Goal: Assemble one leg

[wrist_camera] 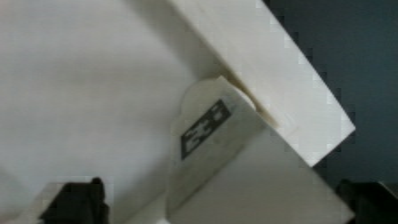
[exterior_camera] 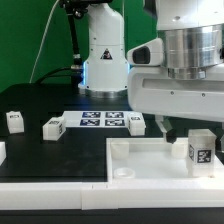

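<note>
Nearest the exterior camera lies the large white tray-like piece (exterior_camera: 150,165), flat on the dark surface (exterior_camera: 40,150), with a round corner socket (exterior_camera: 123,172) showing near its front edge. Standing on that piece, toward the exterior view's right, is the leg (exterior_camera: 201,150), a chunky white block with a black-and-white marker on its facing side; it looks upright and seems to sit against the tray's raised edge, though whether it is seated in a socket cannot be told.

Just above it hangs the arm's wrist, and the claw (wrist_camera: 214,205) is partly hidden behind the leg in the exterior view. From the wrist view, two dark fingertips (wrist_camera: 75,200) stand well apart at either side of the picture, so the claw is wide open and grips nothing. The leg (wrist_camera: 217,125) lies beyond and between them, its marker face tilted, resting against the tray's rim (wrist_camera: 267,70).

Judging by this, the step in hand is the approach to grasp the leg (or possibly a release after setting it down; the pictures alone do not settle it). A next move would call for lowering the open claw squarely about the block, aligned to its flat faces, before closing.

Three more small white blocks (exterior_camera: 51,127) and the marker board (exterior_camera: 103,121) lie farther back.
</note>
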